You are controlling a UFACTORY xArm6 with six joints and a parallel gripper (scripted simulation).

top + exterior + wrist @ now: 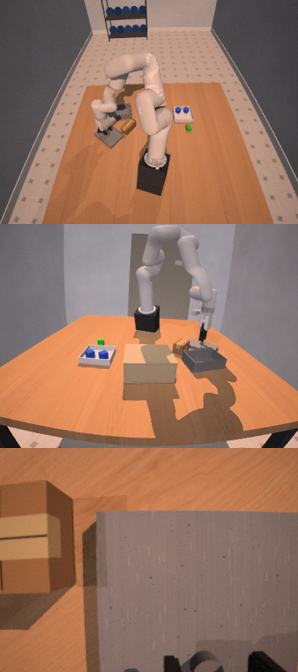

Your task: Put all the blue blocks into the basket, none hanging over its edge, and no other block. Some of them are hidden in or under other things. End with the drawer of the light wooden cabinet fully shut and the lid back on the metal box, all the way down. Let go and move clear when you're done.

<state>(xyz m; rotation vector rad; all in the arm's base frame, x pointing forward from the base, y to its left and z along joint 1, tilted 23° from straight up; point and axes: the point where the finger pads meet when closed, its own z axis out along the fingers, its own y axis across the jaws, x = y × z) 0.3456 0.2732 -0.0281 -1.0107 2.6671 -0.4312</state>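
Observation:
Two blue blocks [178,110] [186,110] [90,353] [103,355] lie inside the white basket [183,121] [94,362]. The grey lid [112,140] [150,558] lies flat on the table beside the open dark metal box [126,112] [205,363]. My gripper [106,131] [202,338] [215,662] is partly open, low over the lid. Its fingers stand on either side of the lid's round knob [206,663], with gaps between. The light wooden cabinet [149,372] stands mid-table; I cannot tell its drawer's state. The box's floor is mostly hidden.
A brown cardboard box [128,126] [181,346] [25,538] with a tape strip stands close beside the lid and the metal box. A green block [188,128] [100,342] lies on the table outside the basket, on the side towards the arm's base.

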